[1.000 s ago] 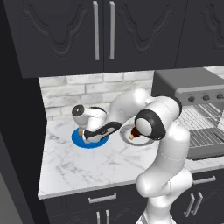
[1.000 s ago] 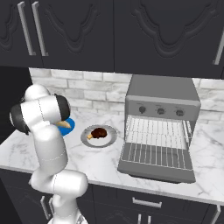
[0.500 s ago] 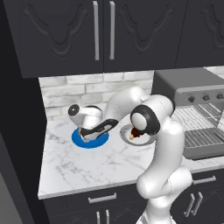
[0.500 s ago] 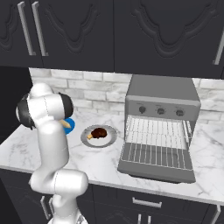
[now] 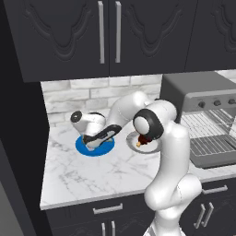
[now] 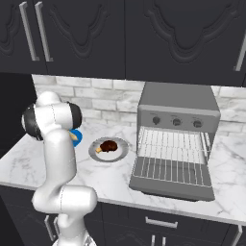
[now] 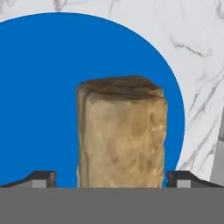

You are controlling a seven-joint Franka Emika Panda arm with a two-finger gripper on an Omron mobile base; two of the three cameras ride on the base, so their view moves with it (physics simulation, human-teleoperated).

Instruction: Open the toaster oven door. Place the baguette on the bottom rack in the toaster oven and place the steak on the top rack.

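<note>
The baguette [image 7: 122, 135] lies on a blue plate [image 7: 39, 87] and runs straight away from the hand. My gripper [image 7: 113, 179] is open, with one dark fingertip [image 7: 41, 178] on each side of the loaf's near end. In the left base view the gripper [image 5: 95, 141] hangs low over the blue plate [image 5: 83, 148]. The steak [image 6: 108, 145] sits on a grey plate [image 6: 120, 153] left of the toaster oven [image 6: 178, 101]. The toaster oven door [image 6: 170, 175] is folded down flat, so the wire racks show.
The open door [image 5: 212, 152] ends short of the counter's front edge at the right. Dark wall cabinets [image 5: 106, 32] hang above the counter. Bare marble counter [image 5: 87, 175] lies in front of the blue plate.
The arm has turned a little to the left and the hand has sunk lower over the blue plate. The jaws have stayed open.
</note>
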